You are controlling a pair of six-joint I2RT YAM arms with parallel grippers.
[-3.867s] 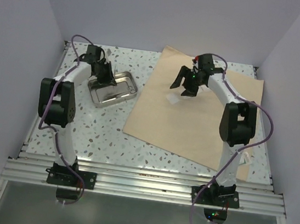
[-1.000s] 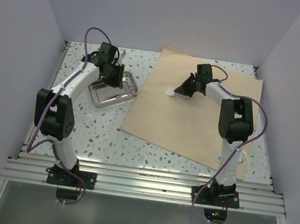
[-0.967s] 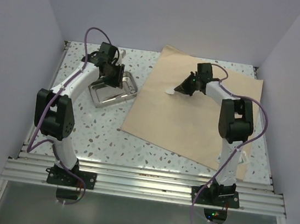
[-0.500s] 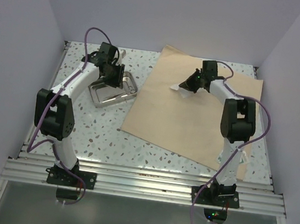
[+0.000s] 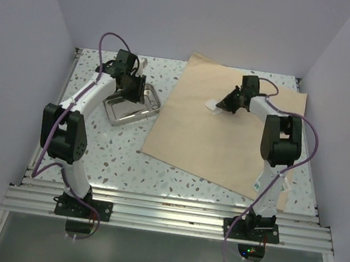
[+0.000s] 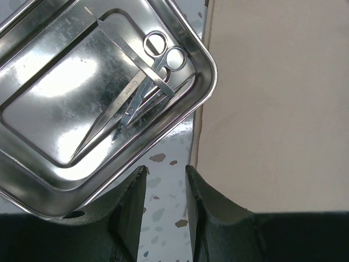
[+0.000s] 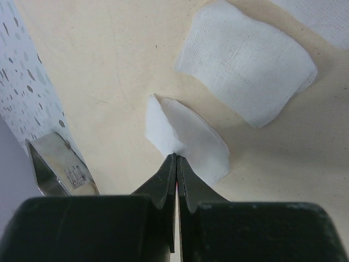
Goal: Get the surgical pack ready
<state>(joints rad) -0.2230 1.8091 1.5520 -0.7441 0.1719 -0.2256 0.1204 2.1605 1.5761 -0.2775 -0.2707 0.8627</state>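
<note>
The tan wrap sheet (image 5: 226, 138) lies flat on the right half of the table. My right gripper (image 7: 177, 157) is shut on a white gauze square (image 7: 191, 139), pinching it up off the sheet near the far left part (image 5: 212, 104). Two more gauze squares (image 7: 245, 60) lie flat on the sheet beyond it. The shiny metal tray (image 5: 131, 106) sits left of the sheet and holds scissors (image 6: 158, 52) and forceps. My left gripper (image 6: 165, 177) hangs open over the bare strip of table between tray and sheet, with nothing between its fingers.
The speckled table (image 5: 114, 155) is boxed in by pale walls at the back and both sides. A metal rail (image 5: 164, 213) runs along the near edge by the arm bases. The tray's corner (image 7: 57, 164) shows at the left of the right wrist view.
The right gripper has moved to the right across the sheet, carrying the pinched gauze with it. The left arm has risen and opened its gripper by the tray.
</note>
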